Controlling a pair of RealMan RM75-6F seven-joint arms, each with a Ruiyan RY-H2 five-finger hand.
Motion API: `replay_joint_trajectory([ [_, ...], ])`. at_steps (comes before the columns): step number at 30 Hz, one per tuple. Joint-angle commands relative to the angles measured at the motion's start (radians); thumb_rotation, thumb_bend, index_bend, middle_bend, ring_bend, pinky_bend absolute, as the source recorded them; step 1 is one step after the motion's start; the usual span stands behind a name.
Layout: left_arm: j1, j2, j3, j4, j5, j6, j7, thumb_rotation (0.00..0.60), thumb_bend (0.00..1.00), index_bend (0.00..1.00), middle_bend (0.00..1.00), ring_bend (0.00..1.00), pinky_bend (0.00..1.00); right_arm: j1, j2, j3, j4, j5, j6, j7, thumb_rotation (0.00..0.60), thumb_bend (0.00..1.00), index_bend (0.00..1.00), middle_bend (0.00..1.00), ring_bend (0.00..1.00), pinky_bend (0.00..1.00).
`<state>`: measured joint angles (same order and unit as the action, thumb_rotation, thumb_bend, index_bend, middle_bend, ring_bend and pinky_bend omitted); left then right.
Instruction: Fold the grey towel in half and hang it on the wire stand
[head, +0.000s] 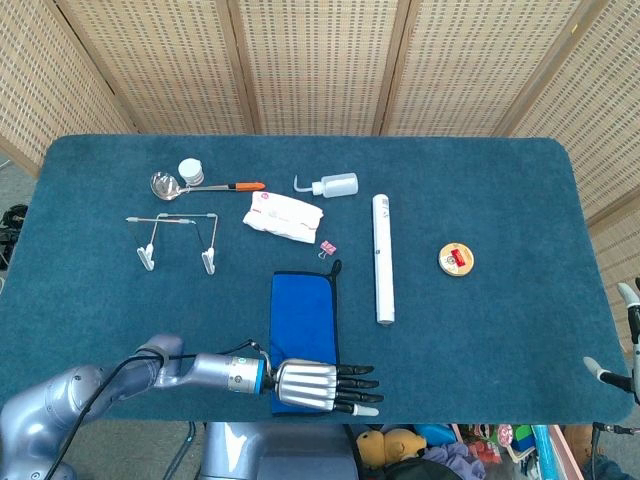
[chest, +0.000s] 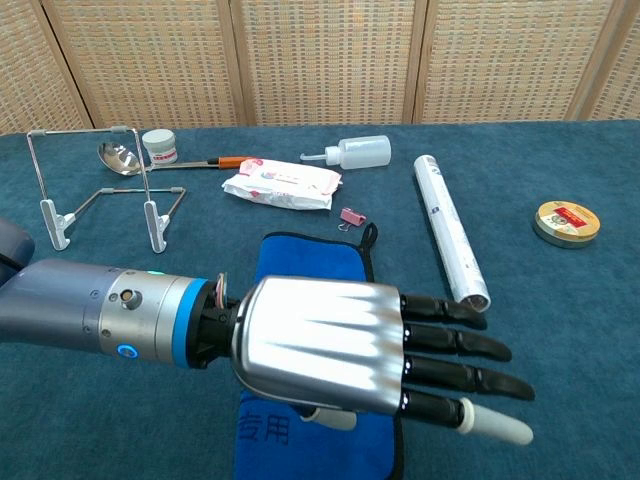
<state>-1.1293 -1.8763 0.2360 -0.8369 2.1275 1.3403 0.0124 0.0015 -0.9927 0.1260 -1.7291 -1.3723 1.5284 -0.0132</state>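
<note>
The towel (head: 303, 315) lies flat on the blue table, its blue face up with a dark edge, narrow end toward me. In the chest view the towel (chest: 310, 262) runs under my left hand (chest: 340, 345). That left hand (head: 318, 386) hovers over the towel's near end, palm down, fingers straight and spread, holding nothing. Whether it touches the cloth cannot be told. The wire stand (head: 208, 258) stands upright to the far left of the towel, and the chest view shows the stand (chest: 157, 228) bare. Only fingertips of my right hand (head: 625, 340) show at the right edge, apart and empty.
Behind the towel lie a pink clip (head: 327, 247), a white packet (head: 283, 215), a squeeze bottle (head: 335, 185), a spoon (head: 175, 186) and a small jar (head: 190, 171). A white tube (head: 383, 258) lies right of the towel, a round tin (head: 455, 260) further right.
</note>
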Motion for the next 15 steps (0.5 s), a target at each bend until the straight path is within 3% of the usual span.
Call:
replay_joint_trajectory([
  [1, 0.007, 0.021, -0.026, -0.013, -0.028, 0.009, 0.000, 0.600, 0.24, 0.01, 0.00, 0.00, 0.06, 0.000, 0.000, -0.001, 0.000, -0.001, 0.000, -0.001, 0.600, 0.00, 0.00, 0.00, 0.00, 0.00],
  [3, 0.022, 0.046, -0.057, -0.028, -0.078, -0.002, -0.004, 0.600, 0.24, 0.06, 0.00, 0.00, 0.04, 0.000, 0.000, -0.002, -0.002, -0.003, -0.001, -0.002, 0.600, 0.00, 0.00, 0.00, 0.00, 0.00],
  [5, 0.061, 0.101, -0.135, -0.087, -0.265, -0.171, 0.003, 0.600, 0.25, 0.13, 0.00, 0.00, 0.01, 0.000, -0.002, -0.006, -0.005, -0.011, 0.001, -0.010, 0.600, 0.00, 0.00, 0.00, 0.00, 0.00],
  [8, 0.072, 0.164, -0.199, -0.201, -0.414, -0.326, 0.052, 0.600, 0.25, 0.19, 0.00, 0.00, 0.00, 0.000, -0.003, -0.009, -0.008, -0.017, 0.003, -0.016, 0.600, 0.00, 0.00, 0.00, 0.00, 0.00],
  [15, 0.077, 0.261, -0.327, -0.349, -0.751, -0.601, 0.233, 0.600, 0.25, 0.22, 0.00, 0.00, 0.00, 0.002, -0.007, -0.010, -0.010, -0.016, 0.000, -0.027, 0.600, 0.00, 0.00, 0.00, 0.00, 0.00],
])
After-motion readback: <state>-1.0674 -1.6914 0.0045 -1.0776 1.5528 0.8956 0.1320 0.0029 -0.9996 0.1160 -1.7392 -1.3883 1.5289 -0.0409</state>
